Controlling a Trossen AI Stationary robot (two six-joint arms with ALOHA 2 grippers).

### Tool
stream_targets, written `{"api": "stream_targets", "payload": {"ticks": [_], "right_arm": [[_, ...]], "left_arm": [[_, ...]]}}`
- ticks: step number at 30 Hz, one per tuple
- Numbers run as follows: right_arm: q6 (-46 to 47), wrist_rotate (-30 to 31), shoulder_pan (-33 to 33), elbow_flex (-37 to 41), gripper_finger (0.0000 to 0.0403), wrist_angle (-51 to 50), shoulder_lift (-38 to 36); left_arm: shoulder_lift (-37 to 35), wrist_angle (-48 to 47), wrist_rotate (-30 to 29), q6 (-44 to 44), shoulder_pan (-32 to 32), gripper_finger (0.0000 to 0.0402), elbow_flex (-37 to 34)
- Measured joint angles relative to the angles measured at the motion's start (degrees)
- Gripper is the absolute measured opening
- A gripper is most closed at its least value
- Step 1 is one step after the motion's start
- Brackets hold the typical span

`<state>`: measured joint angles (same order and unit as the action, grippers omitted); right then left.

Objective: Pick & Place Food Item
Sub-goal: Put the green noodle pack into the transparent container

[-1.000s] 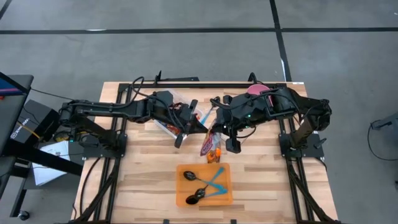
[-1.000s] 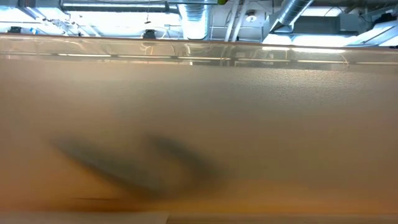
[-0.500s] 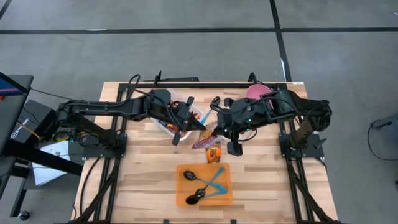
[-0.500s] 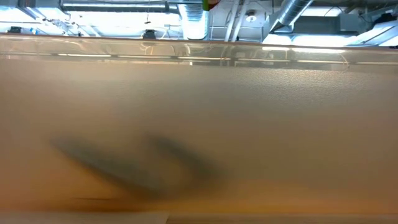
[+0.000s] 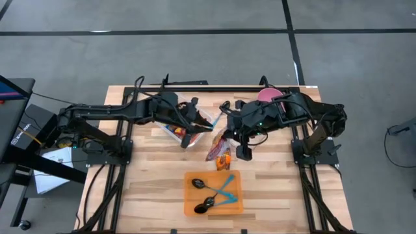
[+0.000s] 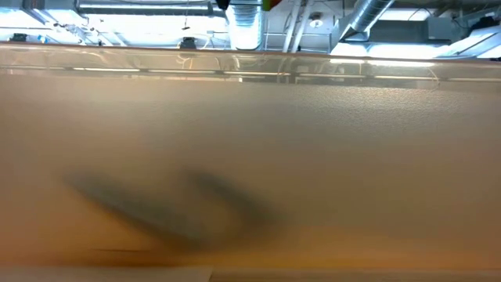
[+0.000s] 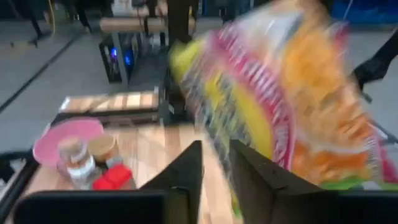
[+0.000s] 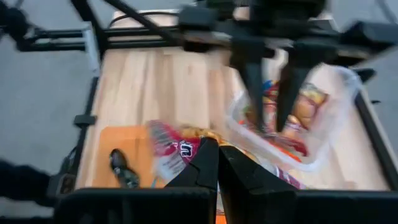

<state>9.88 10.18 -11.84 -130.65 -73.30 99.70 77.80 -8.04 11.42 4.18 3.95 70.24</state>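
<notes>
A crinkly snack packet (image 5: 216, 148), red, yellow and orange, hangs at mid-table under my right gripper (image 5: 227, 135), which is shut on it. The right wrist view shows the packet (image 8: 177, 146) spreading out from my right gripper (image 8: 217, 149). My left gripper (image 5: 197, 127) stands just left of it, open, its two fingers (image 8: 252, 81) apart over a clear bin of food (image 8: 323, 106) packets. From the left wrist, the packet (image 7: 280, 93) looms blurred just beyond my left gripper (image 7: 216, 149); I see no touch. My right gripper pinches the packet by its upper edge (image 8: 199, 142) between its two shut fingers, slanting down from the table's right side. The packet hangs below the fingers. Whether its lower end (image 5: 213, 156) reaches the table I cannot tell.
An orange tray (image 5: 192, 208) with dark spoons and blue-handled utensils lies near the front edge. A small orange item (image 5: 224, 161) lies on the wood between packet and tray. A pink plate (image 5: 268, 95) with small jars (image 7: 87, 158) sits at the far right. Something beige blocks the low view.
My left gripper has drawn back a little from the right gripper, toward the table's far left and over the clear bin. The packet has swung under the right gripper: it lay out more level half a second ago and now hangs down again.
</notes>
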Motion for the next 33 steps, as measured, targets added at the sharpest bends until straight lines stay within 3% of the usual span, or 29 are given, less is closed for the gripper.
{"api": "stream_targets", "payload": {"ticks": [8,13,17,22,33], "right_arm": [[3.74,0.63,3.64,0.00,0.0000,0.07,0.00],[4.69,0.55,6.03,-0.05,0.0000,1.05,0.81],[3.17,0.45,7.20,-0.20,0.0000,2.29,2.44],[2.07,0.21,8.42,0.05,0.0000,2.59,3.45],[0.16,0.23,9.82,0.04,0.0000,3.52,3.48]], "left_arm": [[-3.61,1.10,0.12,-3.21,-0.48,0.0183,0.05],[-3.82,4.34,-2.22,-7.72,-1.29,0.0220,0.04],[-2.82,6.27,-8.14,-7.61,-2.40,0.0229,0.09],[-2.77,6.22,-11.32,-7.67,-2.60,0.0226,0.06],[-2.73,2.56,-13.60,-7.67,-2.60,0.0194,0.06]]}}
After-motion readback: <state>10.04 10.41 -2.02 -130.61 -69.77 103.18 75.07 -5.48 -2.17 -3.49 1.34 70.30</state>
